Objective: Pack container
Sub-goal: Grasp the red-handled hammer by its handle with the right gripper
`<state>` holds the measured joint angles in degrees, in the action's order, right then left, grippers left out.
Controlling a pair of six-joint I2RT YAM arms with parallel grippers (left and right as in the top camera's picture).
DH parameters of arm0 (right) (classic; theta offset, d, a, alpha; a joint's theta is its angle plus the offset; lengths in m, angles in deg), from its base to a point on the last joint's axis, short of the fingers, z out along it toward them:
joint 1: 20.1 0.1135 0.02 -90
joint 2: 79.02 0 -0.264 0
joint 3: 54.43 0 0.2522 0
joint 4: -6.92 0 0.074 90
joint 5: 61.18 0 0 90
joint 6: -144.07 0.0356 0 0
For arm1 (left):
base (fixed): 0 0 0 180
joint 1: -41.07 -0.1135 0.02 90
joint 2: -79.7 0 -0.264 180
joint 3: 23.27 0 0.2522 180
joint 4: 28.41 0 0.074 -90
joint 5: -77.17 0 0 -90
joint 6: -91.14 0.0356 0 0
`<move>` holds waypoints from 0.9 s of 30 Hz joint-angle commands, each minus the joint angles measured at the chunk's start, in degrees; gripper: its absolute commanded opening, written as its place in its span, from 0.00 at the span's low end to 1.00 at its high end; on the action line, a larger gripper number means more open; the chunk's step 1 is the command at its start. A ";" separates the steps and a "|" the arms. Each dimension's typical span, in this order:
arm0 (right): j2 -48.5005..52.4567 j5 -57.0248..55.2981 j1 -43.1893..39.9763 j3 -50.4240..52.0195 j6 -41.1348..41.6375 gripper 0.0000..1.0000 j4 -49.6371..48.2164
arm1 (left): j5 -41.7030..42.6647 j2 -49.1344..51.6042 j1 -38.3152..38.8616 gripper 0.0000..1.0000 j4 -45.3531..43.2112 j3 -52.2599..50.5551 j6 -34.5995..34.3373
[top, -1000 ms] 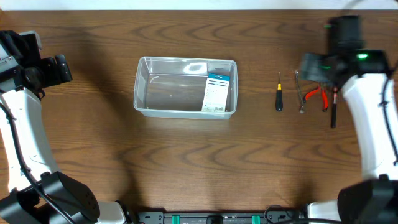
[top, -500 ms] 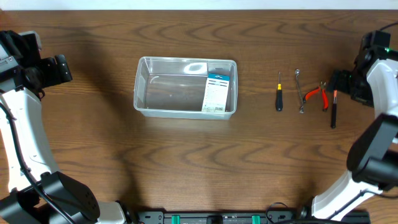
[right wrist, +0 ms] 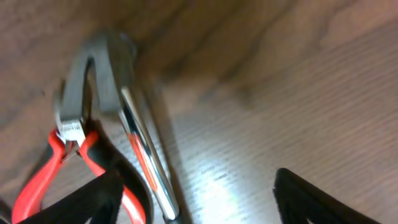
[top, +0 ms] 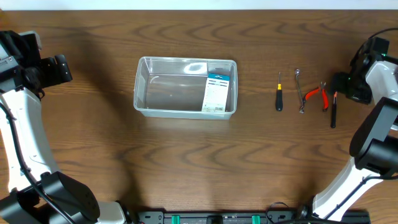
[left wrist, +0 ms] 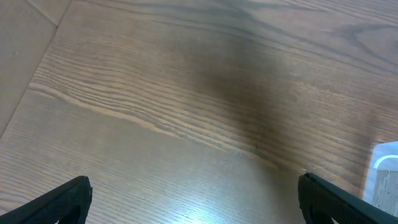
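The clear container stands left of the table's centre, with a flat white-and-blue box inside at its right end. Right of it lie a small screwdriver, a thin silver tool, red-handled pliers and a dark-handled screwdriver. My right gripper is low at the far right beside these. In the right wrist view it is open, the pliers by its left finger and a chrome, red-striped shaft between the jaws. My left gripper is open at the far left.
In the left wrist view the gripper spans bare wood, and a corner of the container shows at the right edge. The table's far edge runs along the top of the overhead view.
The right arm came down from above the tools to just right of them. Its gripper now points back at the pliers and the screwdriver. The left arm stayed still.
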<state>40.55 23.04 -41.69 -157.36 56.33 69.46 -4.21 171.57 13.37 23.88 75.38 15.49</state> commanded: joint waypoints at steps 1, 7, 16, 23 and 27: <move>1.99 1.42 -0.15 0.04 -0.68 0.65 -0.70 | -0.09 0.39 -0.20 0.98 -0.02 0.37 -0.33; 3.61 2.25 -0.13 0.04 -0.66 0.67 -1.42 | -0.09 0.39 -0.20 0.98 -0.02 0.37 -0.33; 4.70 2.86 -0.13 0.04 -0.66 0.52 -2.14 | -0.09 0.39 -0.20 0.98 -0.02 0.37 -0.33; 5.40 3.10 -0.09 0.04 -0.66 0.40 -2.08 | -0.09 0.39 -0.20 0.98 -0.02 0.37 -0.33; 5.40 3.28 -0.09 0.04 -0.66 0.31 -2.05 | -0.09 0.39 -0.20 0.98 -0.02 0.37 -0.33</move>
<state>44.81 25.88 -41.69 -157.36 55.94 67.49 -4.23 171.57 13.37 23.88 75.38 15.49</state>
